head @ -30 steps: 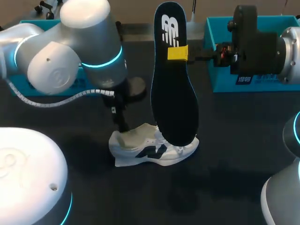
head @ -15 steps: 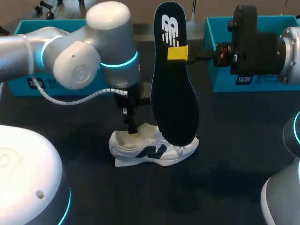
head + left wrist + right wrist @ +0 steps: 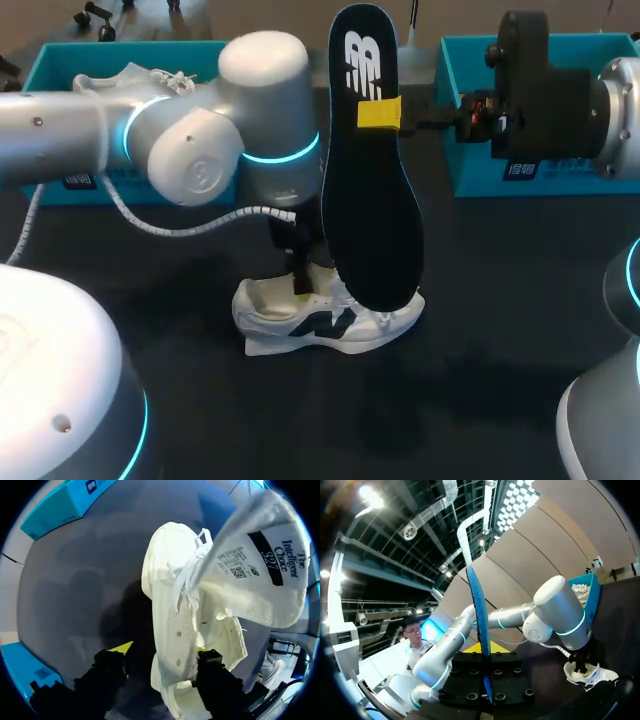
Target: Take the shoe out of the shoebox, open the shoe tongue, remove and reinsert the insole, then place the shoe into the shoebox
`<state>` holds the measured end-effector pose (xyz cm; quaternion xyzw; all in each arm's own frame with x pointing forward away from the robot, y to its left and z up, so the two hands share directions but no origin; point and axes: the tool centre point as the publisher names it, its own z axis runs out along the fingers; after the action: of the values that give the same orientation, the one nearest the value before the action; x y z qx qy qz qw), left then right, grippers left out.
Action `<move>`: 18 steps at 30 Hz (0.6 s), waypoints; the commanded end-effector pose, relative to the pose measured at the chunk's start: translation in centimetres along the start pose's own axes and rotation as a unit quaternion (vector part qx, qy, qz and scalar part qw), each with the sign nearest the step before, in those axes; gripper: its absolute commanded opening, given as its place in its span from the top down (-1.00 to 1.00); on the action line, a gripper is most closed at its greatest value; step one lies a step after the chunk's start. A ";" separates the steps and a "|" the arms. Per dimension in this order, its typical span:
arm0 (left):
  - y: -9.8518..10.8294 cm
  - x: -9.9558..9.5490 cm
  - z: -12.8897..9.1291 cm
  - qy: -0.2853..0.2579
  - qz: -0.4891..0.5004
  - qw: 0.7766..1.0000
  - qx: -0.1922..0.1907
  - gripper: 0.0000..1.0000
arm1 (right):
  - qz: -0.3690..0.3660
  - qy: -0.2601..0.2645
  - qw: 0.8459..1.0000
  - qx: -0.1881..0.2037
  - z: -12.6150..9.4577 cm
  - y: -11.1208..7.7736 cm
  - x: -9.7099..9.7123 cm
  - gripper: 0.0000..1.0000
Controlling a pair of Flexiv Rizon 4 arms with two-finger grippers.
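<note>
Shoe [image 3: 300, 322]: white with a dark side mark, upright on its sole near the middle of the dark table [image 3: 480, 300], heel toward the left arm's side. Tongue [image 3: 260, 565]: lifted up and away from the opening, laces loose beside it. Left gripper [image 3: 162, 650]: lowered over the shoe's collar, fingers partly open and closing, one outside the shoe above the table, the other at or inside the opening, with the side wall between them. Contact between that inner finger and the lining: not determinable, as the finger's tip is hidden against the white fabric. Insole [image 3: 370, 220]: out of the shoe, dark, held upright in the air with its lower end high above the shoe. Right gripper [image 3: 380, 113]: clenched on the insole near its upper end, one yellow tip on the facing side. Seen edge-on between the fingers in the right wrist view. Left box [image 3: 50, 65]: blue, at the table's far edge, holding a second white shoe [image 3: 140, 78]. Right box [image 3: 470, 150]: blue, at the far edge behind the right arm, contents hidden.
</note>
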<state>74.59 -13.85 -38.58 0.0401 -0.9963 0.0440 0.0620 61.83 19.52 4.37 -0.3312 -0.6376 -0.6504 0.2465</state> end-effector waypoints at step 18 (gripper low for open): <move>-0.3 1.4 0.5 0.050 0.055 0.997 0.013 1.00 | 0.000 -0.001 1.000 -0.003 0.4 -0.1 0.1 1.00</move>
<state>73.16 -14.61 -39.38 -0.0038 -0.9927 0.0626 0.1033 61.83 19.52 4.37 -0.3312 -0.6376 -0.6504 0.2465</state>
